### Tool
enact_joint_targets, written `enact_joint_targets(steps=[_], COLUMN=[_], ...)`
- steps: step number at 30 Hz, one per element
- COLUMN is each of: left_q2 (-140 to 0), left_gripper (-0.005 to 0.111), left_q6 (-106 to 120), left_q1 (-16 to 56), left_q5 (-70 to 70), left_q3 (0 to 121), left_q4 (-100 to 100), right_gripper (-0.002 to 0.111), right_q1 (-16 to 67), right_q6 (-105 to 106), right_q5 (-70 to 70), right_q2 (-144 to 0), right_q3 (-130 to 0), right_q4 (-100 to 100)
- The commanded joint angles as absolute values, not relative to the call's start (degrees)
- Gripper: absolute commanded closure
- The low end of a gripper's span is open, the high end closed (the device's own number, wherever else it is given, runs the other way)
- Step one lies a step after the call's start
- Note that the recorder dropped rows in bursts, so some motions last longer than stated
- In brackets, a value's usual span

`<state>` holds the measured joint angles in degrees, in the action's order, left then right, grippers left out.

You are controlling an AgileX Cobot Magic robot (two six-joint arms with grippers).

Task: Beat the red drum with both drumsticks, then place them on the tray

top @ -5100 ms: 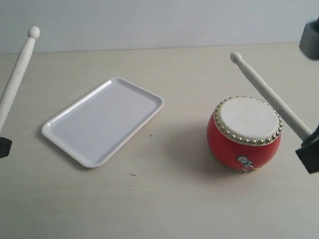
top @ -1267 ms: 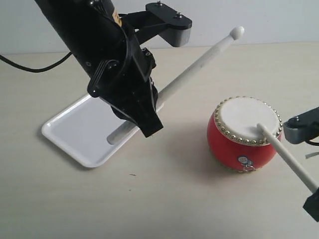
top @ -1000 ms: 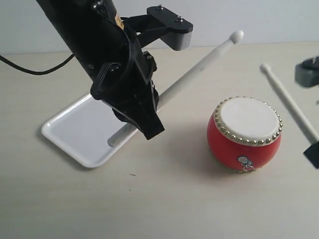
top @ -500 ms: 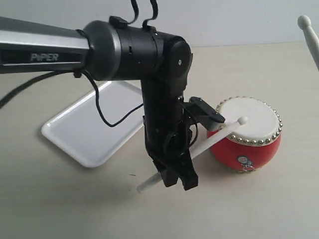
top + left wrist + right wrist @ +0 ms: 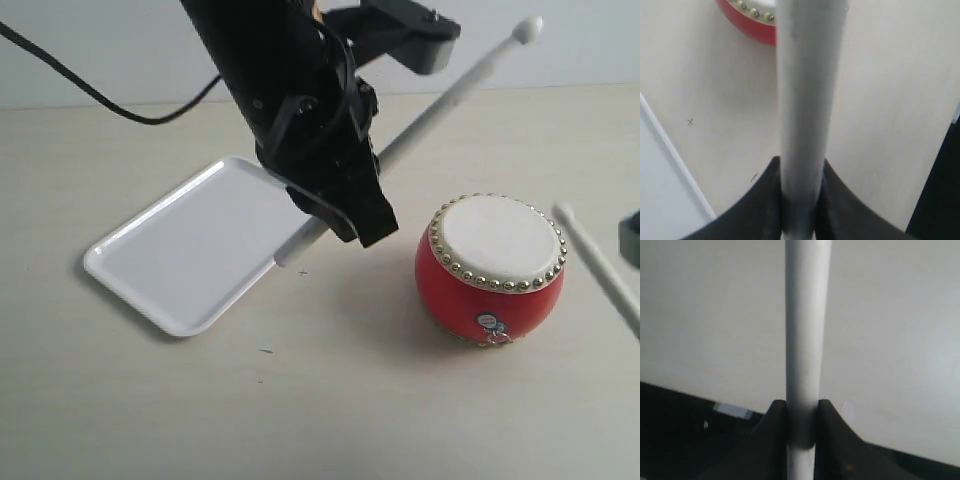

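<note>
The left gripper [image 5: 799, 200] clamps the left stick [image 5: 450, 100] near its butt, tip angled high beside the drum [image 5: 490, 270], and the right gripper [image 5: 802, 425] clamps the right stick [image 5: 600, 268], tip just beside the drum, likely for leverage between beats, while the tray [image 5: 110, 262] lies left of the drum.

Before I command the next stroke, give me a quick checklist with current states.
1. Left gripper shut on left drumstick: ok.
2. Right gripper shut on right drumstick: ok.
3. Red drum upright, skin facing up: ok.
4. Both sticks off the skin: ok; left one raised high, right tip beside the rim.
5. Whole tray visible: not ok; the left arm hides its far corner.
</note>
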<state>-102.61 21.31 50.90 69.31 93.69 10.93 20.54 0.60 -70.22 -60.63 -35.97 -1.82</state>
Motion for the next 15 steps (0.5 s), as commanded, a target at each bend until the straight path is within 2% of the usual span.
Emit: enact_joint_targets(steps=[1,5,12,15], left_q2=[-98.71,-98.38,-98.38,-98.38], left_gripper=[0.107,0.107,0.107,0.107], left_q6=[20.11,19.82,19.82,19.82], left_q1=[50.72,50.85,50.85,50.85], left_q5=[69.96,69.96,69.96,69.96], left_q3=[93.97,93.83,91.81,91.81], left_q4=[11.18,11.3,11.18,11.18], right_gripper=[0.108,0.108,0.108,0.108], right_q1=[20.32,20.32,20.32,20.32], right_q6=[2.53,2.3,1.8,2.42], right_q5=[-69.96,-69.96,-69.96,-69.96], right_q2=[-68.52,-71.28,-62.71,-65.07], right_q3=[-33.01,-37.07,-46.12,-46.59], right_q4=[-1.67,-3.57,-2.32,-2.32])
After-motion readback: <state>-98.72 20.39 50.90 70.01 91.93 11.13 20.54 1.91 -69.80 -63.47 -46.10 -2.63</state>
